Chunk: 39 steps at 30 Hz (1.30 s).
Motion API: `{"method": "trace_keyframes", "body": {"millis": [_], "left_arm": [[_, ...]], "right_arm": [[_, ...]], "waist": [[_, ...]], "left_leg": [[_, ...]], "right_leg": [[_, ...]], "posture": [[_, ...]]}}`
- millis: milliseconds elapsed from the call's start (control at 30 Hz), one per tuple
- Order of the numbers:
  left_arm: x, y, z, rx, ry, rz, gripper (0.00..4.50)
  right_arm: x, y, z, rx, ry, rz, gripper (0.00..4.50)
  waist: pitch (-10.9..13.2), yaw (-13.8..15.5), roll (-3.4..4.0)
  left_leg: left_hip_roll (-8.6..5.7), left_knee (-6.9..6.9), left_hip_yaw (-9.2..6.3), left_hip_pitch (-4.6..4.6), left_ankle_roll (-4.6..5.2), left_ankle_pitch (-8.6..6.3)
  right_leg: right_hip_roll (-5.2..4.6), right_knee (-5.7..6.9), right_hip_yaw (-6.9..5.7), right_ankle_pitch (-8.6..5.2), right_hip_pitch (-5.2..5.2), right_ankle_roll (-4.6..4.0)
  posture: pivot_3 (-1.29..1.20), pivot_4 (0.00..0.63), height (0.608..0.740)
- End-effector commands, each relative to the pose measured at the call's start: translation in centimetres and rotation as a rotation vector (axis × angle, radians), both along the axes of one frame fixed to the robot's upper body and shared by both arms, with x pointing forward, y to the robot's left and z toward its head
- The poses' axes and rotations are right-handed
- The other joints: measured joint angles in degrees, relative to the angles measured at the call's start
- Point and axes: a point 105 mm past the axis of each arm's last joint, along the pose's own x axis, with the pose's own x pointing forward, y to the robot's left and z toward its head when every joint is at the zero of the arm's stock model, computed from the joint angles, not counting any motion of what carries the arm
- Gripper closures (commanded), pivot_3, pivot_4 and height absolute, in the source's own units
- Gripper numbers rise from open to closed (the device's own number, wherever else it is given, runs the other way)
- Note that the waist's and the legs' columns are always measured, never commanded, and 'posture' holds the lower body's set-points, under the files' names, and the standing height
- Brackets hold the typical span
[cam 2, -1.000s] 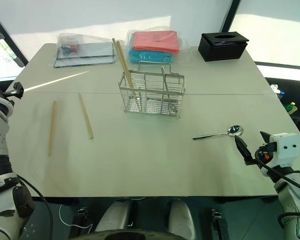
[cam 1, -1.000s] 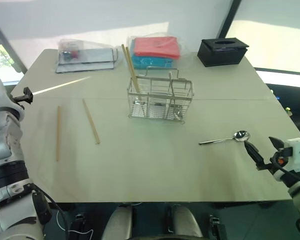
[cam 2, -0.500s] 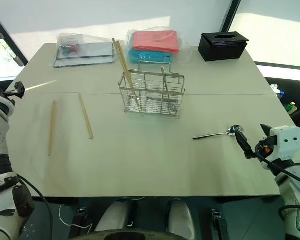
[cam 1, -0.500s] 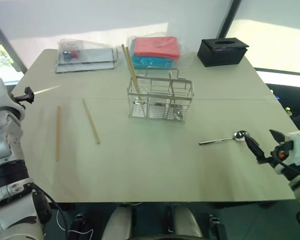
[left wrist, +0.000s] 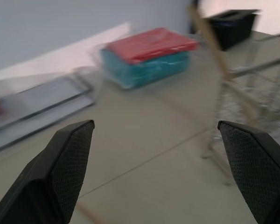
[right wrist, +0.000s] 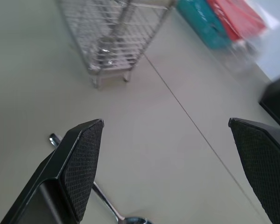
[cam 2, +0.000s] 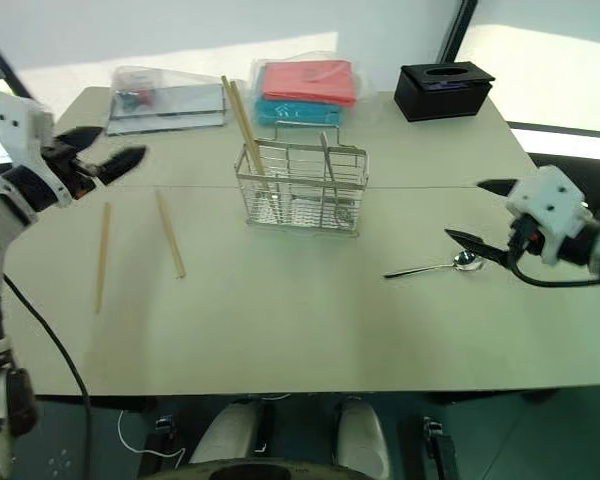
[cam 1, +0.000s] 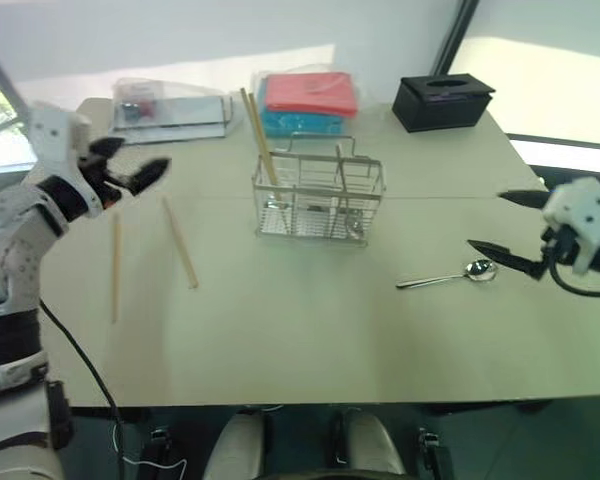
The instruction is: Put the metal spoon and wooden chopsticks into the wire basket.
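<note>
1. Your left gripper (cam 1: pixel 130 172) hangs above the table's left far part, its two black fingers spread wide and empty, aimed toward the wire basket (cam 1: pixel 320 197).
2. Your right gripper (cam 1: pixel 508 226) hovers at the table's right side, fingers wide apart and holding nothing; its lower fingertip is well above the metal spoon (cam 1: pixel 447 277), and they do not touch.
3. The spoon lies flat on the table (cam 1: pixel 300 340), handle pointing toward the middle, well apart from the basket.
4. Two wooden chopsticks (cam 1: pixel 181 241) lie loose on the table's left side, below your left gripper, one just beside the other at a slight angle. Two more stand tilted in the basket's left compartment.
5. The basket stands upright near the table's centre.
6. Along the far edge you see a clear plastic pack (cam 1: pixel 170 103), a red and teal stack (cam 1: pixel 309 103) and a black box (cam 1: pixel 443 102).
7. Beyond the pale table is a light wall with a dark slanted post.
</note>
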Motion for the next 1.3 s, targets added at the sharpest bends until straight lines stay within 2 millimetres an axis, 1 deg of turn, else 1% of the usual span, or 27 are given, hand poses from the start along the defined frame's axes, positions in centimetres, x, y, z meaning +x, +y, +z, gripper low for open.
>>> {"method": "trace_keyframes", "body": {"millis": [33,67,167,300,367,500,600,767,833,967,1000,1033,1100,1133,1167,1233,1267,1300], "left_arm": [[-2.8,-5.0,-0.8,0.127,0.056,-0.346,0.00],[-2.9,-5.7,-1.0,0.146,0.066,-0.388,0.00],[-3.0,-7.3,-1.4,0.175,0.086,-0.482,0.00],[-2.3,-8.5,-1.4,0.177,0.082,-0.513,0.00],[-2.2,-9.0,-1.6,0.182,0.086,-0.543,0.00],[-2.3,-9.7,-2.3,0.202,0.113,-0.606,0.00],[-2.8,-10.3,-2.8,0.215,0.155,-0.659,0.00],[-3.8,-10.8,-3.4,0.253,0.193,-0.726,0.00],[-3.9,-10.8,-3.3,0.255,0.192,-0.729,0.00],[-3.6,-10.9,-2.6,0.242,0.175,-0.709,0.00],[-3.6,-10.9,-2.5,0.241,0.173,-0.705,0.00],[-3.6,-10.9,-2.4,0.239,0.171,-0.703,0.00],[-3.6,-10.9,-2.1,0.232,0.169,-0.699,0.00],[-3.6,-10.9,-2.0,0.230,0.168,-0.697,0.00],[-3.6,-10.9,-1.8,0.228,0.163,-0.696,0.00],[-3.5,-10.9,-1.5,0.224,0.154,-0.693,0.00],[-3.5,-11.0,-1.4,0.223,0.150,-0.692,0.00],[-3.4,-11.0,-1.3,0.220,0.146,-0.689,0.00]], "right_arm": [[0.3,1.7,-0.7,-0.139,0.096,0.196,0.06],[0.5,2.0,-1.1,-0.181,0.123,0.238,0.06],[1.0,1.8,-2.9,-0.322,0.207,0.333,0.06],[1.6,1.4,-4.8,-0.451,0.279,0.410,0.06],[2.6,1.2,-5.7,-0.500,0.294,0.412,0.06],[4.5,0.8,-7.3,-0.542,0.332,0.376,0.06],[5.3,0.7,-8.2,-0.562,0.354,0.358,0.06],[5.5,0.4,-9.8,-0.589,0.426,0.347,0.06],[5.5,0.2,-10.3,-0.602,0.438,0.342,0.06],[5.9,0.7,-10.7,-0.550,0.452,0.311,0.06],[5.8,0.8,-10.7,-0.540,0.464,0.324,0.59],[5.7,0.9,-10.7,-0.534,0.475,0.331,0.87],[5.6,1.1,-10.7,-0.526,0.482,0.342,1.92],[5.6,1.1,-10.7,-0.527,0.484,0.345,2.37],[5.6,1.1,-10.7,-0.529,0.487,0.349,3.00],[5.5,1.1,-10.7,-0.533,0.495,0.356,4.04],[5.4,1.1,-10.8,-0.534,0.498,0.357,4.48],[5.4,1.1,-10.8,-0.535,0.500,0.358,4.48]], "waist": [[0.1,-0.1,0.15],[0.1,-0.1,0.17],[0.2,0.0,0.19],[0.2,0.0,0.23],[0.2,-0.2,0.26],[0.3,-1.0,0.30],[0.3,-1.3,0.33],[0.3,-1.3,0.35],[0.3,-1.3,0.34],[0.2,-1.4,0.24],[0.2,-1.4,0.23],[0.2,-1.5,0.23],[0.2,-1.6,0.23],[0.2,-1.7,0.23],[0.2,-1.7,0.23],[0.2,-1.7,0.24],[0.2,-1.7,0.25],[0.2,-1.6,0.25]], "left_leg": [[0.00,0.01,0.01,0.01,0.00,0.00],[0.00,0.00,0.01,0.00,0.01,0.00],[0.00,0.00,-0.01,-0.02,0.02,0.01],[-0.03,0.03,0.01,-0.02,0.02,0.01],[-0.03,0.02,0.02,0.00,0.02,0.01],[-0.03,0.01,0.02,0.02,-0.01,0.03],[-0.03,0.00,0.00,0.02,-0.08,0.07],[-0.03,0.01,-0.01,0.02,-0.33,0.22],[-0.02,0.01,-0.01,0.02,-0.33,0.22],[-0.03,0.03,-0.04,0.07,-0.30,0.20],[-0.03,0.04,-0.05,0.08,-0.26,0.18],[-0.03,0.04,-0.07,0.09,-0.24,0.17],[-0.03,0.04,-0.06,0.11,-0.24,0.17],[-0.03,0.04,-0.06,0.12,-0.24,0.17],[-0.03,0.04,-0.05,0.13,-0.25,0.17],[-0.03,0.03,-0.05,0.14,-0.25,0.17],[-0.03,0.03,-0.05,0.14,-0.25,0.17],[-0.03,0.03,-0.05,0.14,-0.26,0.18]], "right_leg": [[0.00,0.00,0.00,0.00,0.01,0.00],[0.00,-0.02,0.00,0.00,0.02,0.00],[0.03,-0.01,-0.02,0.01,0.01,0.01],[0.04,0.00,-0.01,0.10,0.02,0.18],[0.04,0.01,0.00,0.11,0.02,0.20],[0.08,0.07,0.00,0.11,0.01,0.21],[0.12,0.09,0.01,0.11,0.01,0.20],[0.17,0.10,0.04,0.11,0.01,0.20],[0.17,0.10,0.05,0.11,0.02,0.20],[0.17,0.10,0.05,0.12,0.10,0.20],[0.19,0.11,0.05,0.12,0.11,0.20],[0.20,0.11,0.05,0.12,0.12,0.20],[0.20,0.13,0.05,0.12,0.12,0.20],[0.23,0.13,0.06,0.12,0.12,0.20],[0.23,0.14,0.07,0.12,0.11,0.20],[0.25,0.16,0.07,0.12,0.10,0.20],[0.25,0.16,0.07,0.12,0.10,0.20],[0.25,0.18,0.07,0.12,0.10,0.20]], "posture": [[0.00,0.150,0.667],[0.00,0.150,0.667],[0.00,0.150,0.667],[0.00,0.150,0.667],[0.00,0.150,0.667],[0.00,0.150,0.667],[0.00,0.150,0.667],[0.00,0.150,0.667],[0.00,0.150,0.667],[0.00,0.150,0.667],[0.00,0.150,0.667],[0.00,0.150,0.667],[0.00,0.150,0.667],[0.00,0.150,0.667],[0.00,0.150,0.667],[0.00,0.150,0.667],[0.00,0.150,0.667],[0.00,0.150,0.667]]}}
